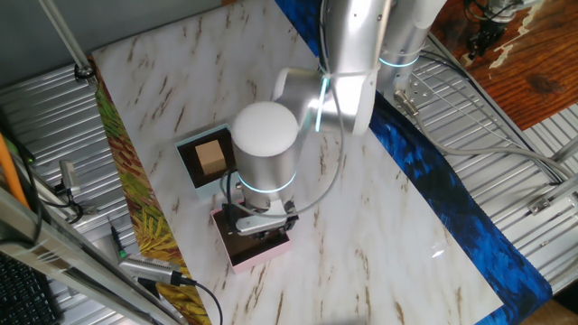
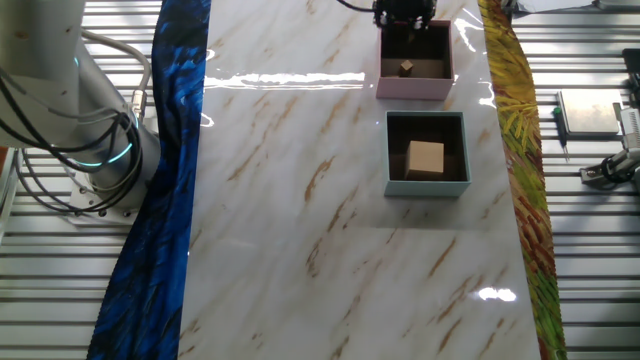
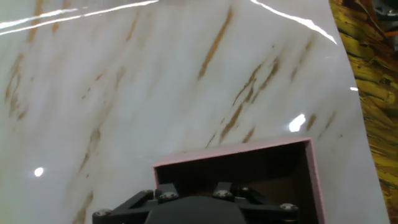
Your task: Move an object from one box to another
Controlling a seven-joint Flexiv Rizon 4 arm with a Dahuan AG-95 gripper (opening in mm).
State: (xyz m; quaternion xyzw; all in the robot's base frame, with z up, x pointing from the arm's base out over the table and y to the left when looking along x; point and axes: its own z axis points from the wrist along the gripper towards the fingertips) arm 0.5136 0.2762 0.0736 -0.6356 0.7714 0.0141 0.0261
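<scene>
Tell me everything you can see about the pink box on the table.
The pink box is small, square and shallow, with pale pink walls and a dark brown inside; it looks like card. It sits flat and open-topped on the marble-patterned table, next to the light-blue box but apart from it. A small tan piece lies inside. The gripper hangs over its inside; whether it touches the box cannot be told.
</scene>
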